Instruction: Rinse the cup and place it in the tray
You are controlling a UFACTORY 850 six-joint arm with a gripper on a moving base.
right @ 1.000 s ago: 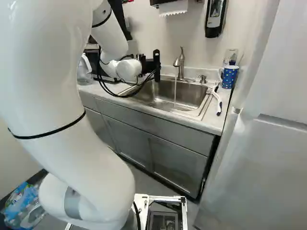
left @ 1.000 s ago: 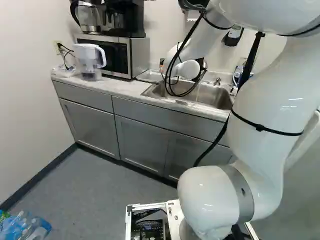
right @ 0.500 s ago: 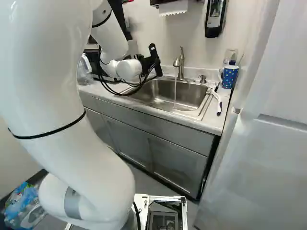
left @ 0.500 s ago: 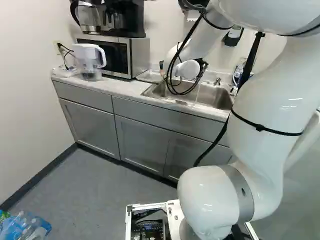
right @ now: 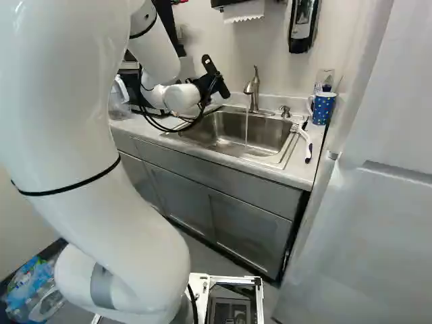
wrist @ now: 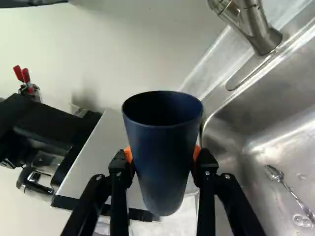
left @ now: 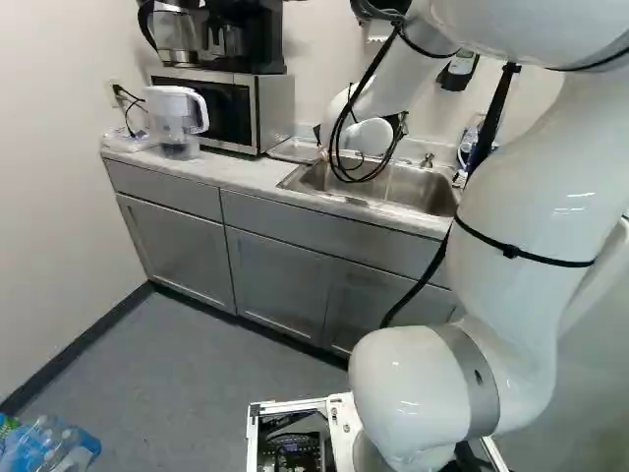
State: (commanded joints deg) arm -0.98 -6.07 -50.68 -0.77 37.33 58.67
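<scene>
Gray floor, pale wall. Table (left: 231,175) w/ microwave (left: 228,110) & pitcher (left: 174,120) at L of L base view. Sink (right: 273,135) set in table; faucet (right: 252,91) running, spoon (wrist: 274,173) in basin. Pincer (right: 215,75) clamped on dk blue cup (wrist: 162,157), nr sink. Pale item (wrist: 183,216) behind cup part hidden, can't ID. Cup hard to make out in R base view.

A dark blue cup (wrist: 165,162) is gripped between my fingers (right: 217,79), orange pads (wrist: 128,154) against both sides, its open rim showing, near a steel sink (wrist: 285,103). A spoon (wrist: 290,192) lies in the sink, a faucet (wrist: 261,37) stands at its edge, and a black coffee machine (wrist: 54,120) sits on a microwave (wrist: 98,152).
</scene>
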